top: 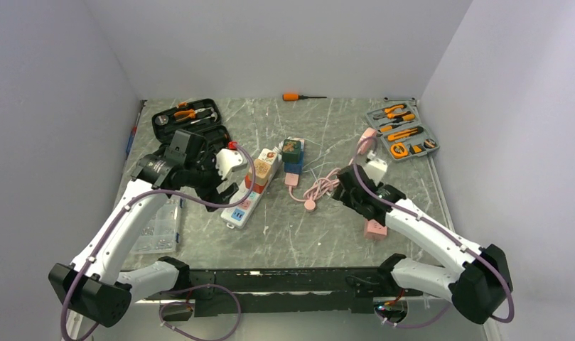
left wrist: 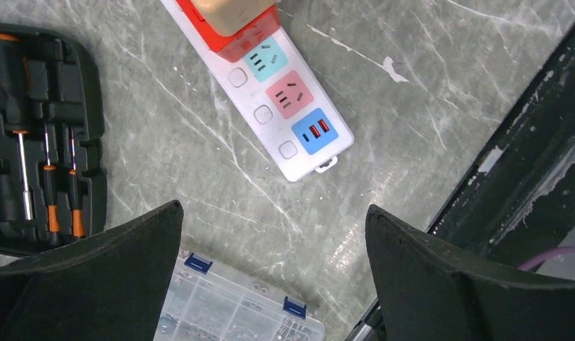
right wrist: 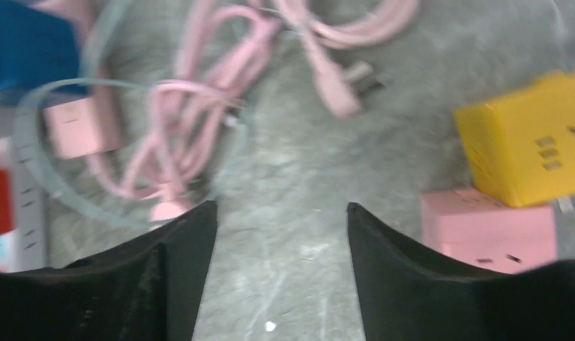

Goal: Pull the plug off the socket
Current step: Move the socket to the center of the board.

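The grey marbled bench (top: 298,234) carries everything. At its far left corner lies an open black tool case (top: 192,121), at its far right corner a grey tool case (top: 401,131), and along the left edge a clear organiser box (top: 160,227). A white power strip (left wrist: 270,106) lies at a slant left of the bench's middle, with a red-and-beige adapter (left wrist: 234,21) plugged into its far part.

The left end effector (left wrist: 273,207) hangs over the strip's near end with its jaws spread wide, holding nothing. The right end effector (right wrist: 281,206) is right of the middle, jaws parted and empty.

In front of it the pink cable (right wrist: 355,32) lies tangled. Its plug (right wrist: 337,96) lies loose on the bench with its prongs bare, apart from the yellow socket cube (right wrist: 526,142) and the pink socket cube (right wrist: 483,227). An orange screwdriver (top: 298,96) lies at the far edge.
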Action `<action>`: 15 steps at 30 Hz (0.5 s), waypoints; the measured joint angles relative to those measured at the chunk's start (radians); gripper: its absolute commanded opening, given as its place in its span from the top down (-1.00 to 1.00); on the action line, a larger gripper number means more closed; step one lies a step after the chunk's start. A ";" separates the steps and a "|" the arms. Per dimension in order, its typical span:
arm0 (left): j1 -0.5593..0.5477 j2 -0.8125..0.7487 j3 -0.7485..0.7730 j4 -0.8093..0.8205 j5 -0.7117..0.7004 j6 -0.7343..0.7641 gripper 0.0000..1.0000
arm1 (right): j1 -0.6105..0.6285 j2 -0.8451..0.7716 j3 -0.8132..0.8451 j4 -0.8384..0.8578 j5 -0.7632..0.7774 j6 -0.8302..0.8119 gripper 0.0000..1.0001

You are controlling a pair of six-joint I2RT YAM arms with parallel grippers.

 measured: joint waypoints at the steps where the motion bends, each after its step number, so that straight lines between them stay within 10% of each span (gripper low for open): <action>1: 0.000 0.004 -0.007 0.014 -0.005 -0.010 -0.99 | 0.021 0.008 0.027 0.013 -0.001 -0.015 -0.55; 15: 0.060 0.130 -0.012 0.109 -0.016 -0.117 -0.99 | 0.391 0.410 0.307 0.325 0.087 -0.256 -0.35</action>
